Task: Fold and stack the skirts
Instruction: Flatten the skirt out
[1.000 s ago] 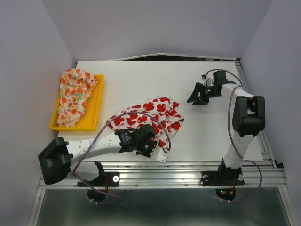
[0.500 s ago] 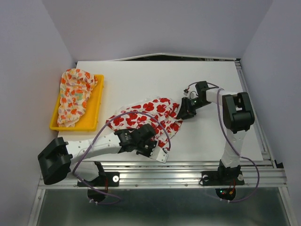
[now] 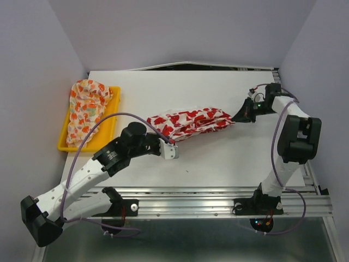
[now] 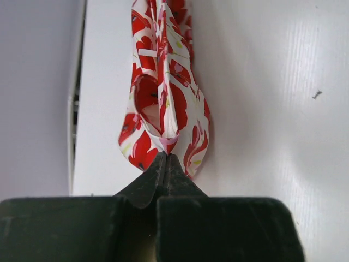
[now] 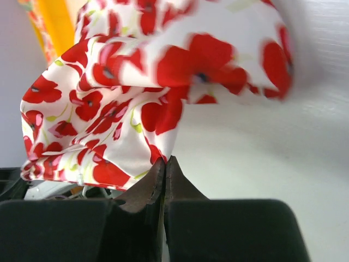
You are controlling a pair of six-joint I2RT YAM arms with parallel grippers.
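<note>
Red-flowered skirt point(image 3: 190, 121) now stretched; left gripper point(image 4: 165, 155), right gripper point(image 5: 165, 159) clamped on ends; second skirt point(image 3: 87, 109) in tray point(image 3: 111, 117).

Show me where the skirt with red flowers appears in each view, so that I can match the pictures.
Top external: the red-flower skirt lies stretched across the middle of the table.
Left wrist: upper centre, its end pinched by the left fingers.
Right wrist: upper left, its edge pinched by the right fingers.
Shared landmark: the white table under the skirt.

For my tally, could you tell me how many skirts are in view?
2: the red-flowered skirt held between left gripper and right gripper; the orange-print skirt in the yellow tray.
</note>
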